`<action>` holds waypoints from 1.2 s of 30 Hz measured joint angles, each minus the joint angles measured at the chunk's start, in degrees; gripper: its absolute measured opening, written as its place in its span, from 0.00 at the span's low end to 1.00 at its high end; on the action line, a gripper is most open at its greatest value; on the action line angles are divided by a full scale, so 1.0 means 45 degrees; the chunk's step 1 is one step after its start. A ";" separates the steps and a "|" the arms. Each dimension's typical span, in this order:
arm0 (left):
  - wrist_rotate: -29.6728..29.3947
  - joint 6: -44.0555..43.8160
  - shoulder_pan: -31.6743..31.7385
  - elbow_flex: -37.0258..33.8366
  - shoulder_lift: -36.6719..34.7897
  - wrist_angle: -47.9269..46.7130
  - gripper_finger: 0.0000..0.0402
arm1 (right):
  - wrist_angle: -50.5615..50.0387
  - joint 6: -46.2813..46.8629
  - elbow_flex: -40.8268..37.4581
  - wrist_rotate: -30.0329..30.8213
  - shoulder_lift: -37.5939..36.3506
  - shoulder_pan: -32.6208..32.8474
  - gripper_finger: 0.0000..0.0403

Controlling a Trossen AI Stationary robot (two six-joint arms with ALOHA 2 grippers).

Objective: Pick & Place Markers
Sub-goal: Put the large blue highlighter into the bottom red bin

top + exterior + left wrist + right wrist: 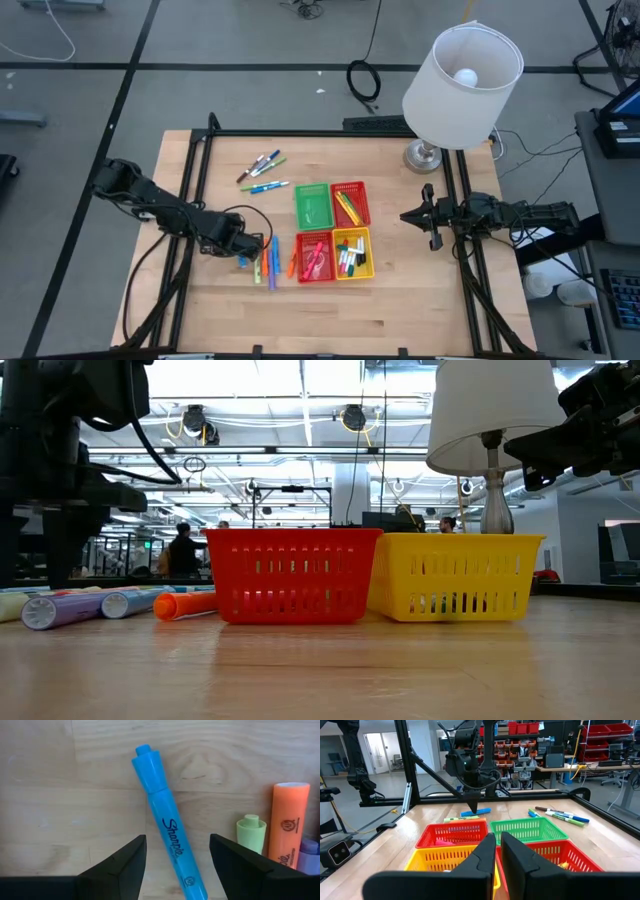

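Between open left hand [177, 865] fingers, one blue marker [168, 832].

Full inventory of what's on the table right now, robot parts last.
Baskets: four, in a square block mid-table; green basket and a red one at the back, red basket and yellow basket at the front; markers show in both red ones and the yellow one.
Markers, back group: several, mixed colours, loose on the wood behind and left of the baskets.
Markers, left group: a few, left of the front red basket.
Blue marker: one, flat on the wood between the left gripper's fingers.
Lamp: one, white shade, back right corner.
Table: light wood, black frame.
Left gripper: open, straddling the blue marker.
Right gripper: shut, waiting right of the baskets.
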 joint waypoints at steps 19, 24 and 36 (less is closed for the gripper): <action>-0.0223 -0.0775 -0.0180 -0.0005 0.0540 -0.0030 0.57 | 0.0005 0.0003 0.0002 0.0000 0.0005 -0.0005 0.04; 0.0106 -0.0809 -0.0201 -0.0005 0.0978 0.0048 0.57 | 0.0005 0.0005 0.0000 0.0000 0.0005 -0.0005 0.04; -0.0044 -0.1031 -0.0574 0.0034 0.1389 0.0279 0.57 | 0.0005 0.0005 0.0002 0.0000 0.0005 -0.0002 0.04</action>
